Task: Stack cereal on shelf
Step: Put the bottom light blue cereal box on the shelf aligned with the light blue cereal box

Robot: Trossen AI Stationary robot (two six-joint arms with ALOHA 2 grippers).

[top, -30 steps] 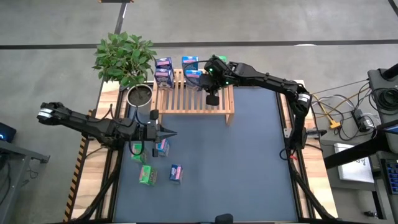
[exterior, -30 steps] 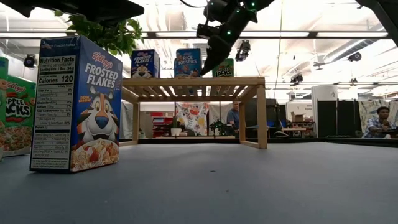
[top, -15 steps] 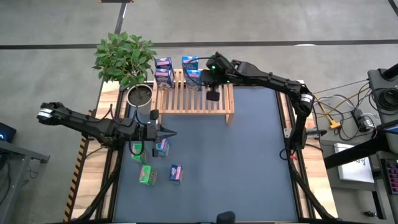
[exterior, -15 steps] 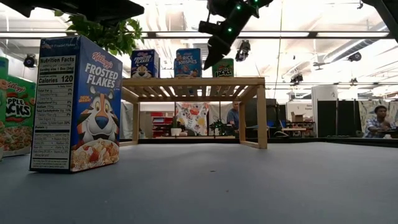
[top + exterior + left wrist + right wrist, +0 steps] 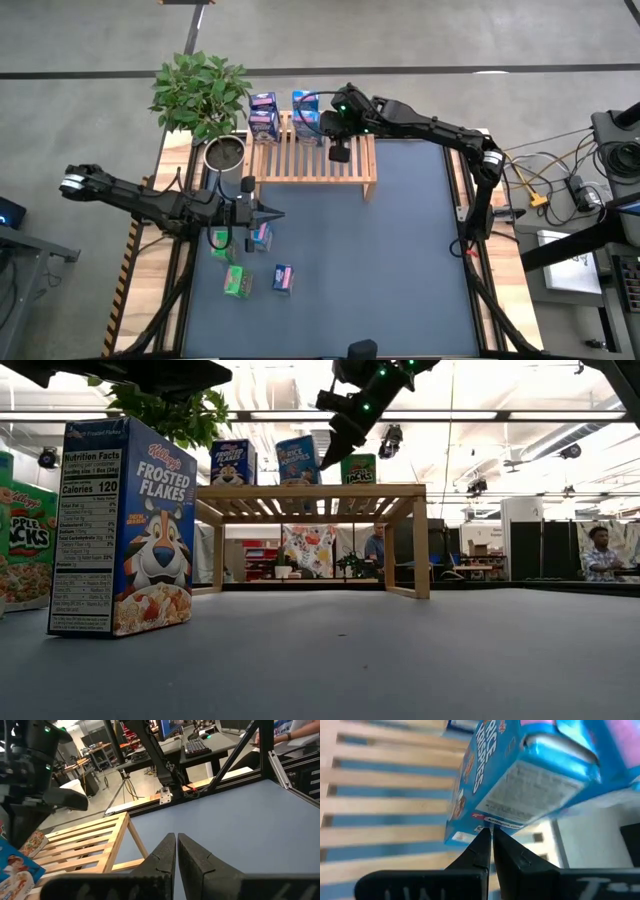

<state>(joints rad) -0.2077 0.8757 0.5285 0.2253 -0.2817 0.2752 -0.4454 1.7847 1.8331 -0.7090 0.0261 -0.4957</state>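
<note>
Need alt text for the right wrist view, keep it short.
The right gripper, fingers shut, touches the lower edge of a tilted blue Rice Krispies box just above the wooden slatted shelf. Pale slats with blue gaps fill the left of the picture.

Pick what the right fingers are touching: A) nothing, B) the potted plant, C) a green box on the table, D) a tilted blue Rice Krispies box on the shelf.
D: the shut right fingers press against the blue Rice Krispies box, which leans on the wooden shelf.
</note>
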